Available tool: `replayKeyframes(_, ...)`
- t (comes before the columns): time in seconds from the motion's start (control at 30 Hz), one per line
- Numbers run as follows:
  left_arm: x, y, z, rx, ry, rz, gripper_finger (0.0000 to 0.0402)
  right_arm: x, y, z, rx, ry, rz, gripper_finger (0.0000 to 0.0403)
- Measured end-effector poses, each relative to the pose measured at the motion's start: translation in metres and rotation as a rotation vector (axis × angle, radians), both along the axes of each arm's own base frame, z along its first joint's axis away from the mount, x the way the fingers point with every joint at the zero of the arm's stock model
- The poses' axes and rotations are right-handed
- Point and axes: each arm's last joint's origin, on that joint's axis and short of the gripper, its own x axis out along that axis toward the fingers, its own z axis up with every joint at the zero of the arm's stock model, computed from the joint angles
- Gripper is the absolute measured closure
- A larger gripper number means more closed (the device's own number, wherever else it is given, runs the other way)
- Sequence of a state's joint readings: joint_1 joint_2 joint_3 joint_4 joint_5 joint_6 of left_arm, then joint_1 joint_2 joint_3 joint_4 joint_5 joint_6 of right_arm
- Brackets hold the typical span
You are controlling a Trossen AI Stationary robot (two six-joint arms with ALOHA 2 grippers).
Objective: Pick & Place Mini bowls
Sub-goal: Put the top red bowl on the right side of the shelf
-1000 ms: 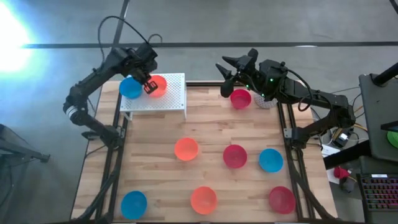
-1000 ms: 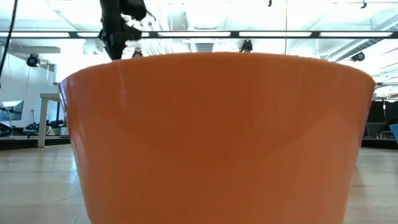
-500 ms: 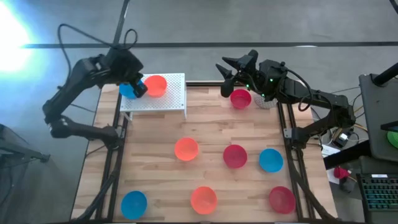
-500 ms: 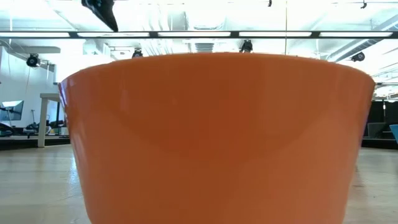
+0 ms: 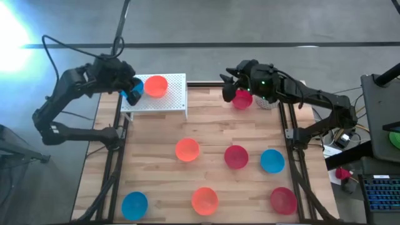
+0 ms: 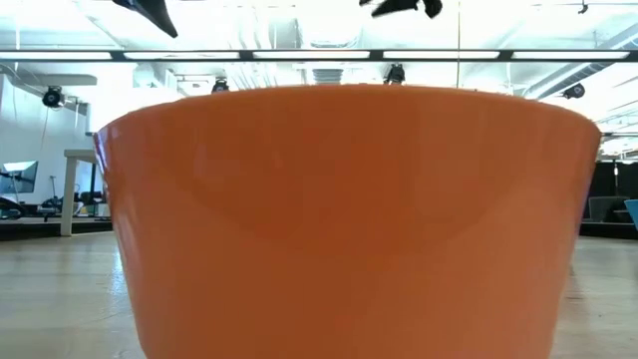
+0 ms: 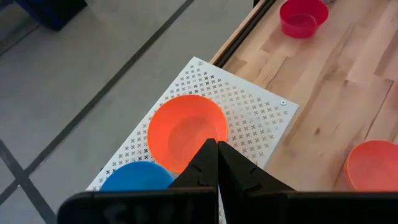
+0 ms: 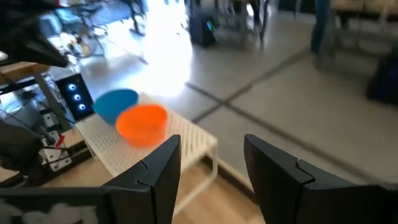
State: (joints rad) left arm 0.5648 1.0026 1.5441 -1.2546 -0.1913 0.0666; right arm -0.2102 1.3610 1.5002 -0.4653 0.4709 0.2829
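At the upper left of the high view a white perforated rack [image 5: 164,100] stands on the bench [image 5: 156,181], and it looks to be the collecting place: an orange bowl [image 5: 156,85] and a blue bowl [image 5: 134,87] already sit on it just beside each other, mouths up. The left pincer [image 5: 132,94] hangs over the rack's left end, above the blue bowl, clenched on nothing; in the left wrist view its fingertips [image 7: 214,158] meet in a point over the orange bowl's near rim, which reads as an emptied hand.

The right pincer [image 5: 230,84] hovers at the upper middle of the high view, over the bench's far edge, partly open. A red bowl [image 5: 242,99] stands just below it, probably the next one to fetch, since the fingers are spread to straddle a rim.

The other mini bowls stand loose and well apart on the wood: orange [image 5: 187,150], red [image 5: 235,156], blue [image 5: 272,160], blue [image 5: 134,204], orange [image 5: 204,200], red [image 5: 283,200]. Each is round, so no long axis; all open upward, and one orange bowl [image 6: 349,219] fills the low view
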Motion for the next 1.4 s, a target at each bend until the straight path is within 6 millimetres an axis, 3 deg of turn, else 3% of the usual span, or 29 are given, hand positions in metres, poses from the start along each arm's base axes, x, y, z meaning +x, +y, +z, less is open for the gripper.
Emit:
replayKeyframes(0.3,0.005,0.002,-0.005,-0.013,-0.008,-0.017,0.0402,-0.012,-0.007,-0.020,0.172,0.118,-0.101,0.0229)
replayKeyframes(0.53,0.005,0.002,-0.004,-0.016,-0.024,-0.011,0.0402,-0.025,-0.018,-0.038,0.425,0.123,-0.316,0.0229)
replayKeyframes(0.7,0.006,0.003,-0.003,-0.016,-0.044,-0.023,0.0402,-0.030,-0.028,-0.065,0.616,0.224,-0.472,0.0229)
replayKeyframes(0.97,0.007,0.003,-0.002,-0.010,-0.059,-0.026,0.0401,-0.017,-0.042,-0.113,0.826,0.447,-0.548,0.0229)
replayKeyframes(1.4,0.007,0.003,-0.002,-0.013,-0.059,-0.029,0.0402,-0.019,-0.076,-0.177,0.916,0.716,-0.719,0.0229)
